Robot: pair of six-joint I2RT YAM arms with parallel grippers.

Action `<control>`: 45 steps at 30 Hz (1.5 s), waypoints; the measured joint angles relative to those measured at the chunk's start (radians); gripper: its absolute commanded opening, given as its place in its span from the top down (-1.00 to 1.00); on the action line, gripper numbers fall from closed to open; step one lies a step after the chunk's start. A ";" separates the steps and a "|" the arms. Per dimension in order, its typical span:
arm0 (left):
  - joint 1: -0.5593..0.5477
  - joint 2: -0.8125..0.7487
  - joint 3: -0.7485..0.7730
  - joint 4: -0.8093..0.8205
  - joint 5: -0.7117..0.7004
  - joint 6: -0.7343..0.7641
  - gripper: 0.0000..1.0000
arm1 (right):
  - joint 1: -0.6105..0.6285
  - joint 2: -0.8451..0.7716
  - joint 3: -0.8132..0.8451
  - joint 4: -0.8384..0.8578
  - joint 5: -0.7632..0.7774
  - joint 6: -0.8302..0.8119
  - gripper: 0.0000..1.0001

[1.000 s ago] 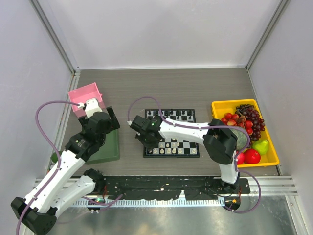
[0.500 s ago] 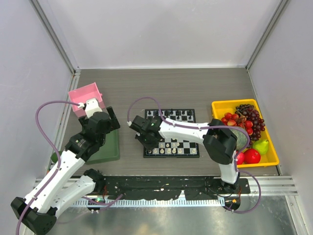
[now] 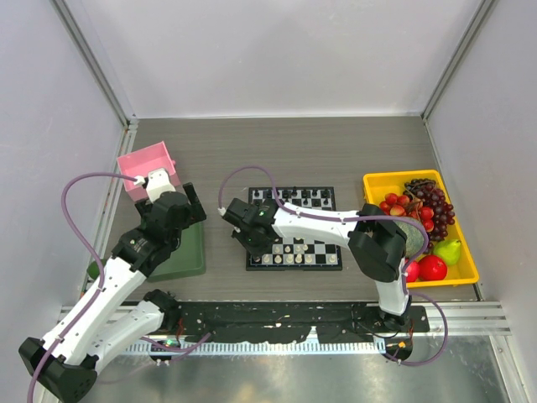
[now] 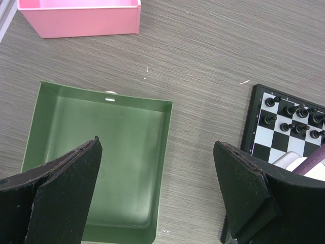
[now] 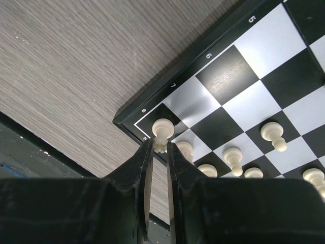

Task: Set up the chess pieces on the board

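The board (image 3: 315,231) lies in the middle of the table, with black chess pieces (image 3: 302,199) along its far rows and cream-white pieces (image 3: 298,254) along its near rows. My right gripper (image 3: 254,239) is low over the board's near-left corner. In the right wrist view it (image 5: 160,147) is shut on a cream-white piece (image 5: 163,128) over the corner square by the "8" mark. More white pieces (image 5: 271,133) stand beside it. My left gripper (image 4: 157,188) is open and empty above the right edge of the green tray (image 4: 101,152). The board's corner (image 4: 266,133) shows at the right of that view.
The green tray (image 3: 186,254) lies left of the board, and a pink box (image 3: 147,161) stands behind it. A yellow tray (image 3: 403,175) with grapes, apples and a pear stands at the right. Side walls and metal rails bound the table.
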 measured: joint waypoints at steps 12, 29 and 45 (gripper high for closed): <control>0.000 0.000 0.000 -0.003 0.004 0.000 -0.99 | 0.000 -0.002 -0.010 0.021 0.019 0.000 0.75; 0.000 0.014 0.000 -0.003 0.016 0.000 -0.99 | -0.001 -0.027 -0.055 0.071 -0.005 0.000 0.74; 0.000 0.023 0.000 -0.003 0.016 -0.017 -0.99 | -0.001 -0.033 -0.064 0.080 -0.016 0.000 0.47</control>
